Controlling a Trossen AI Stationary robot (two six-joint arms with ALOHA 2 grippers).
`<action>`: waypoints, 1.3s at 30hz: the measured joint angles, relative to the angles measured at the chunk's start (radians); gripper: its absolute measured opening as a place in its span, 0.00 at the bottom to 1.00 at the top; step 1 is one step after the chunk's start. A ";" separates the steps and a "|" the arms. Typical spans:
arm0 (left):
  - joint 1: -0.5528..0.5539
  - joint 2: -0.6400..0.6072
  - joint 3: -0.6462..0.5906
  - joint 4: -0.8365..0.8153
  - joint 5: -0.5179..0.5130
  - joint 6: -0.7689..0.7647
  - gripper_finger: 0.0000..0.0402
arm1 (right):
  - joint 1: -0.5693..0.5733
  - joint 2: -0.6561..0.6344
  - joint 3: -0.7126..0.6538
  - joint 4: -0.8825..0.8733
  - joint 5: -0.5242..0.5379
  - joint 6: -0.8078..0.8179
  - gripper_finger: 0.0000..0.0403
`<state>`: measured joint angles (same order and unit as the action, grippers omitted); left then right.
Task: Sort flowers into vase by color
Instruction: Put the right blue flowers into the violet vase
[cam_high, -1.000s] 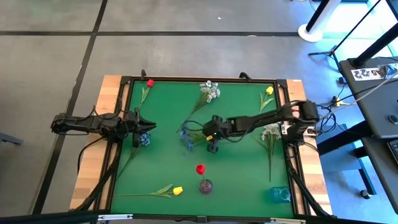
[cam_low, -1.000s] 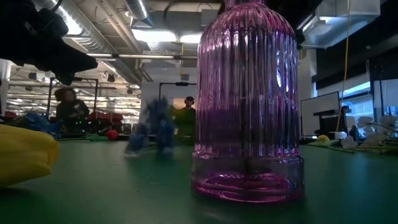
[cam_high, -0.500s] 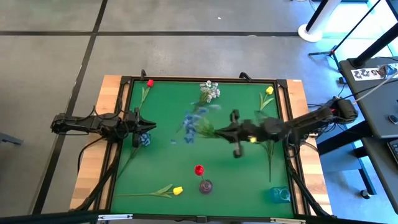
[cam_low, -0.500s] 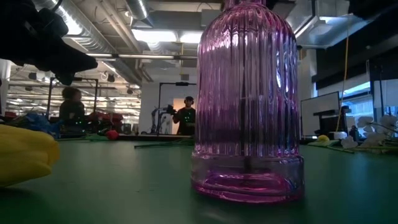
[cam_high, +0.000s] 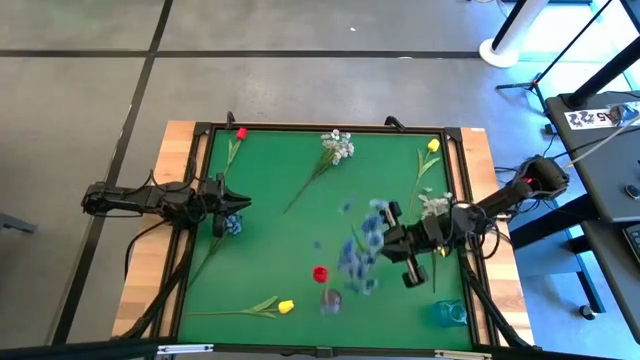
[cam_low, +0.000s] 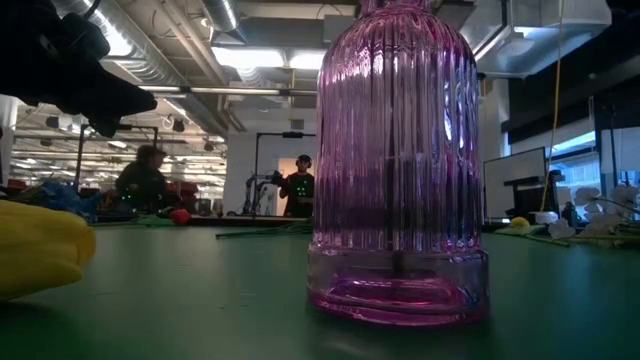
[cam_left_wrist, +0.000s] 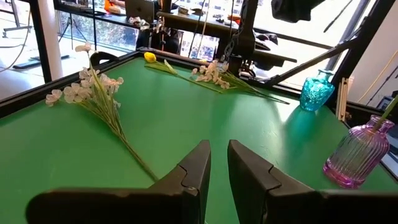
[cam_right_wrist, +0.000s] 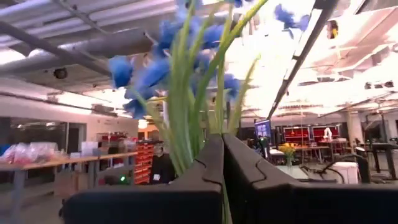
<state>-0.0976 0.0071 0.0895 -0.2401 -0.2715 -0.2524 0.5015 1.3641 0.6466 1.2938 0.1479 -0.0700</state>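
Observation:
My right gripper (cam_high: 388, 240) hangs above the table's right half, shut on a spray of blue flowers (cam_high: 360, 255), whose blossoms (cam_right_wrist: 146, 71) rise past the fingers. A purple vase (cam_high: 329, 298) near the front edge has a red tulip (cam_high: 320, 272) in it. The teal vase (cam_high: 450, 313) stands in the near right corner. My left gripper (cam_high: 238, 205) waits at the left edge, a narrow gap between its fingers (cam_left_wrist: 219, 165) and nothing in it. A small blue spray (cam_high: 232, 225) lies beside it. My right gripper pinches the blue spray's green stems (cam_right_wrist: 214, 127) between its two fingers, several stems together. The fingers slant upward, pointing toward the table's left. The spray stands up past the fingertips, lifted clear of the table.
Lying on the green mat: a red tulip (cam_high: 241, 133) at the far left, a whitish spray (cam_high: 338, 147) at the far middle, a yellow tulip (cam_high: 433, 145) at the far right, another whitish spray (cam_high: 435, 205) on the right, and a yellow tulip (cam_high: 285, 306) near the front left.
My right gripper has risen from the table's middle and swung toward the right and near edges, tipping from pointing down to pointing upward. The blue spray has come up off the mat with it and is now clear of the table, blossoms up.

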 joint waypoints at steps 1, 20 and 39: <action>0.000 0.000 0.000 0.000 0.000 0.000 0.13 | 0.011 0.012 0.012 0.001 0.000 -0.010 0.00; 0.000 0.000 0.000 0.001 0.000 0.000 0.13 | 0.062 0.343 0.163 0.279 -0.079 -0.032 0.00; 0.000 0.000 0.000 0.000 0.000 0.000 0.13 | 0.126 0.530 0.328 0.264 -0.049 -0.094 0.00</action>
<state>-0.0975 0.0071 0.0895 -0.2398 -0.2716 -0.2524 0.6277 1.8942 0.9746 1.5581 0.0985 -0.1641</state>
